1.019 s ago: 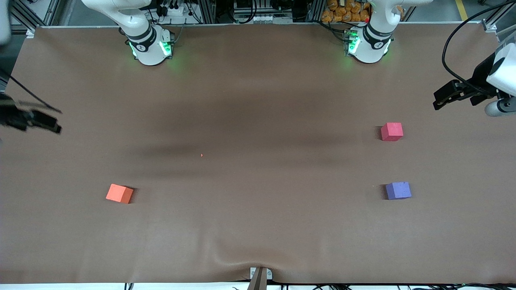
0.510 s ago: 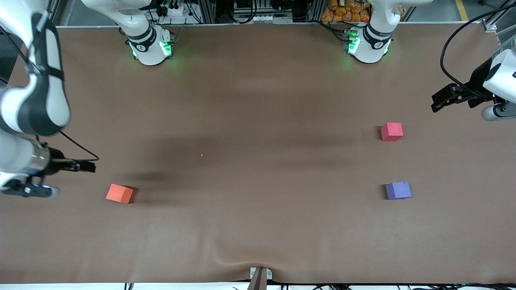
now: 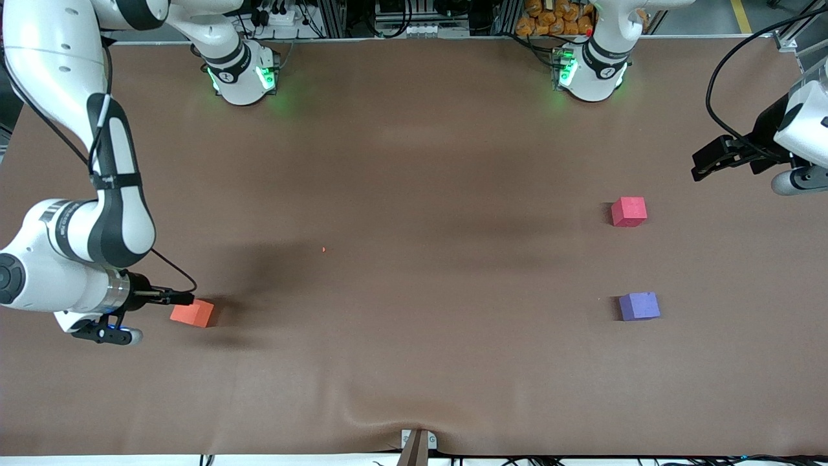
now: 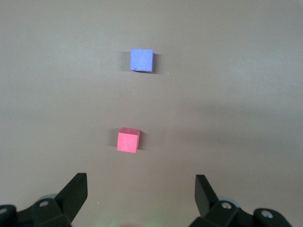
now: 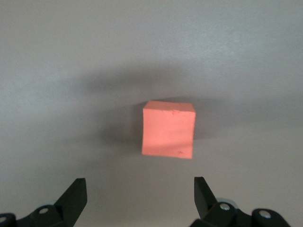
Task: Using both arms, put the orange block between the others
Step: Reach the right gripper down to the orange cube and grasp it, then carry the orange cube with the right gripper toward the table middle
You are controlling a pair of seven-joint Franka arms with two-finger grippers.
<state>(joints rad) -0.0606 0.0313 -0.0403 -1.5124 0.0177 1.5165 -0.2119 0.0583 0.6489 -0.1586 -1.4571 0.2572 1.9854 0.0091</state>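
The orange block point(image 3: 192, 312) point(image 5: 168, 129) lies on the brown table toward the right arm's end. My right gripper point(image 3: 180, 298) point(image 5: 139, 189) hovers beside it, open and empty, the block lying just ahead of its fingertips. Toward the left arm's end sit the pinkish-red cube point(image 3: 629, 211) point(image 4: 128, 140) and the purple-blue cube point(image 3: 639, 306) point(image 4: 141, 60), which is nearer to the front camera. My left gripper point(image 3: 705, 165) point(image 4: 141, 187) waits open and empty above the table's end, off to the side of the pinkish-red cube.
A brown mat point(image 3: 414, 272) covers the table, wrinkled near its front edge. The two green-lit arm bases point(image 3: 242, 74) point(image 3: 592, 71) stand along the back edge. A wide bare stretch lies between the orange block and the two other cubes.
My right arm has swung in from the table's end and come down beside the orange block. My left gripper has shifted only slightly.
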